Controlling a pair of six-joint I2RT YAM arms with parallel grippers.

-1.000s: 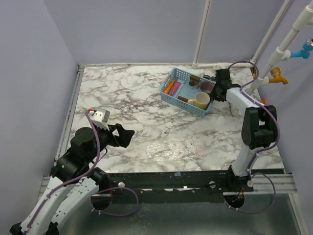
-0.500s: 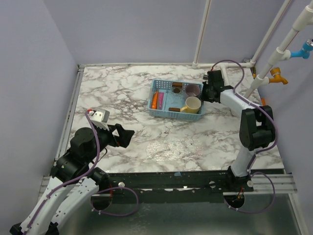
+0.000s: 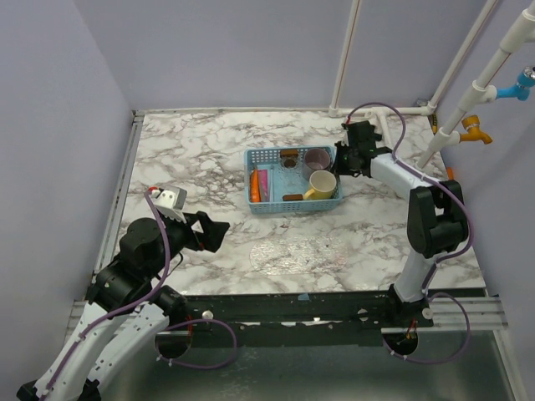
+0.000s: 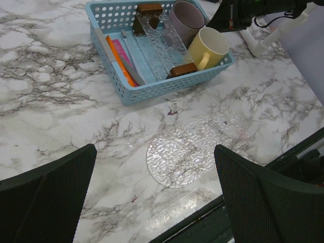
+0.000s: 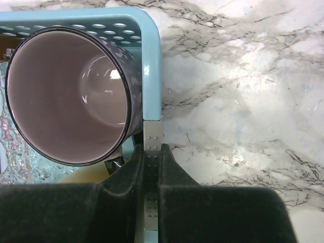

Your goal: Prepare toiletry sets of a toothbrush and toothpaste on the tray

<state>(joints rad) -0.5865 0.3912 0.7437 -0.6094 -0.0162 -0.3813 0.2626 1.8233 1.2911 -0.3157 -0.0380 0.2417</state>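
From above, the right gripper (image 3: 345, 159) is pinching the right-hand wall of a blue basket (image 3: 292, 205) that is sitting mid-table on the marble table (image 3: 192, 159). Inside the basket, a purple mug (image 3: 317, 157) and a yellow mug (image 3: 323, 184) are crowding the gripper's end, while an orange toothbrush (image 3: 255, 185) and a pink tube (image 3: 264, 184) are lying at the far left end. A clear tray (image 3: 290, 175) with brown handles is lying between them. A clear oval mat (image 3: 297, 253) is lying on the table nearer the arms. The left gripper (image 3: 211, 231) is hanging spread wide, well apart from the basket. White pipes with a blue fitting (image 3: 523, 82) and an orange fitting (image 3: 475, 129) are standing at the right.

The left wrist camera is looking between its spread fingers (image 4: 45, 202) at the oval mat (image 4: 195, 149) and, beyond it, the basket (image 4: 167, 87). The toothbrush (image 4: 117, 56) is lying beside the pink tube (image 4: 122, 51); any print is too small to read. The clear tray (image 4: 162, 43) is leaning against the purple mug (image 4: 186, 17), with the yellow mug (image 4: 215, 43) just beside it.

From the right wrist, the fingers are pressing together on the basket's rim (image 5: 151, 66), with the purple mug (image 5: 66, 96) touching that wall.
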